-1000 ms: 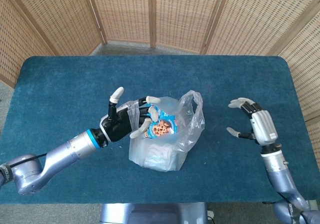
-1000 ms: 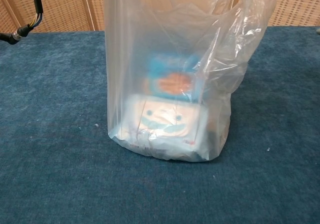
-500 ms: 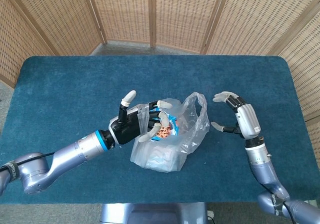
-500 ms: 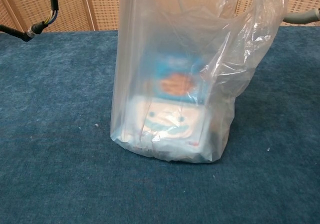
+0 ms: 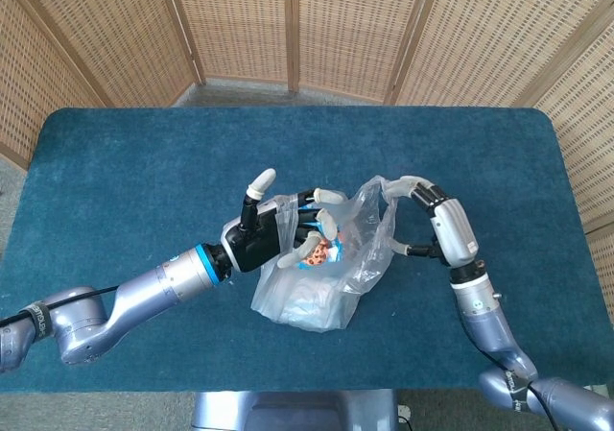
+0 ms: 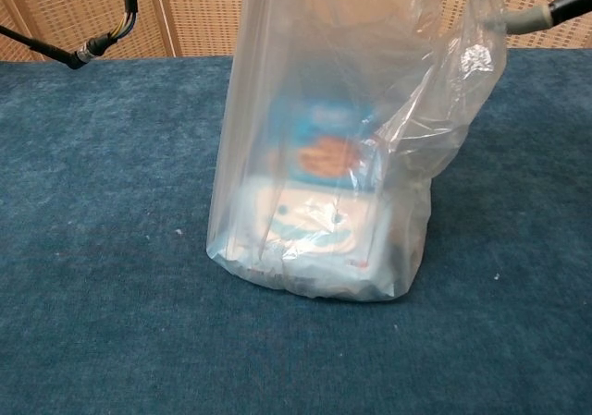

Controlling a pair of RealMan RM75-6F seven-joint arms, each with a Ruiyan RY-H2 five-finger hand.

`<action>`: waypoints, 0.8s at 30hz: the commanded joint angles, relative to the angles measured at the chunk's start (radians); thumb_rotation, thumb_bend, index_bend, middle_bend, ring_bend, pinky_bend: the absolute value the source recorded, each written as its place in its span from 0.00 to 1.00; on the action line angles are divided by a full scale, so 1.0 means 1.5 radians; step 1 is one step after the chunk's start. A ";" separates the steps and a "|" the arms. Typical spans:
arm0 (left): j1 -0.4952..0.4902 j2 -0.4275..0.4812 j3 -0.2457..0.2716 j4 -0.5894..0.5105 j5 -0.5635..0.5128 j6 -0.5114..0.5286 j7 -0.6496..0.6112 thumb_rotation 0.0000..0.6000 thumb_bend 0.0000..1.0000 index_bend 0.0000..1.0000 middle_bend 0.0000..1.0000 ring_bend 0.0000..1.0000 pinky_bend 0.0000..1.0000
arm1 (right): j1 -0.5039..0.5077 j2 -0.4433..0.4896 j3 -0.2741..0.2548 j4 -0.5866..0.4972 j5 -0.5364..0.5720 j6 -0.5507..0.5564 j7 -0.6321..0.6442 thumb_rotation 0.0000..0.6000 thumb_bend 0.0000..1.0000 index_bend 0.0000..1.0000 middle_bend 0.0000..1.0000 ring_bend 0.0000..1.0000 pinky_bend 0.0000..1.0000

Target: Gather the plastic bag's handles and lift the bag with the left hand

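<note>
We see the clear plastic bag [image 5: 321, 282] standing mid-table on the blue cloth [image 5: 125, 191], snack packets inside (the chest view shows them best). Our left hand [image 5: 273, 237] is held open at the bag's mouth with the near handle [image 5: 280, 210] draped over it, while our right hand [image 5: 436, 222] hooks its spread fingers around the far handle [image 5: 384, 201].

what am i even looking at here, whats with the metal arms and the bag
These are two robot arms with human-like hands, steered by a person. One picture looks down from the robot's head, the other looks out low from its chest. On the blue table stands a clear plastic bag with snack packs inside. The left hand has one bag handle draped over it at the bag's mouth. The right hand curls at the other handle; whether it grips it is unclear.
</note>
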 commanded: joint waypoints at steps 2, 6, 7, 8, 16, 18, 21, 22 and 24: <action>0.003 0.002 0.000 -0.004 0.000 0.001 -0.001 0.00 0.17 0.28 0.50 0.67 0.86 | 0.010 -0.014 -0.006 0.013 -0.001 -0.005 -0.019 1.00 0.12 0.30 0.29 0.23 0.25; 0.006 0.007 0.001 -0.008 0.010 0.004 -0.006 0.00 0.17 0.28 0.50 0.67 0.86 | 0.019 -0.025 -0.006 0.024 0.007 -0.011 -0.020 1.00 0.12 0.30 0.29 0.23 0.25; 0.006 0.008 0.001 -0.008 0.012 0.004 -0.007 0.00 0.17 0.28 0.50 0.67 0.86 | 0.021 -0.028 -0.007 0.026 0.008 -0.012 -0.021 1.00 0.12 0.30 0.29 0.23 0.25; 0.006 0.008 0.001 -0.008 0.012 0.005 -0.009 0.00 0.18 0.28 0.50 0.67 0.86 | 0.023 -0.031 -0.007 0.029 0.007 -0.012 -0.023 1.00 0.12 0.30 0.29 0.23 0.25; 0.012 0.018 0.008 -0.013 0.028 0.013 -0.020 0.00 0.17 0.28 0.50 0.67 0.86 | 0.033 -0.042 0.000 0.066 0.029 -0.017 -0.021 1.00 0.12 0.30 0.29 0.23 0.25; 0.014 0.021 0.012 -0.014 0.033 0.016 -0.024 0.00 0.17 0.28 0.50 0.67 0.86 | 0.033 -0.040 -0.002 0.073 0.031 -0.019 -0.020 1.00 0.12 0.30 0.29 0.23 0.25; 0.015 0.024 0.016 -0.013 0.041 0.021 -0.031 0.00 0.17 0.28 0.50 0.67 0.86 | 0.034 -0.039 -0.007 0.081 0.031 -0.021 -0.019 1.00 0.12 0.30 0.29 0.23 0.25; 0.015 0.025 0.017 -0.013 0.044 0.022 -0.034 0.00 0.18 0.28 0.50 0.67 0.86 | 0.033 -0.040 -0.008 0.084 0.033 -0.021 -0.017 1.00 0.12 0.30 0.29 0.23 0.25; 0.015 0.027 0.020 -0.012 0.047 0.025 -0.038 0.00 0.18 0.28 0.50 0.67 0.86 | 0.033 -0.041 -0.010 0.089 0.033 -0.020 -0.016 1.00 0.12 0.30 0.29 0.23 0.24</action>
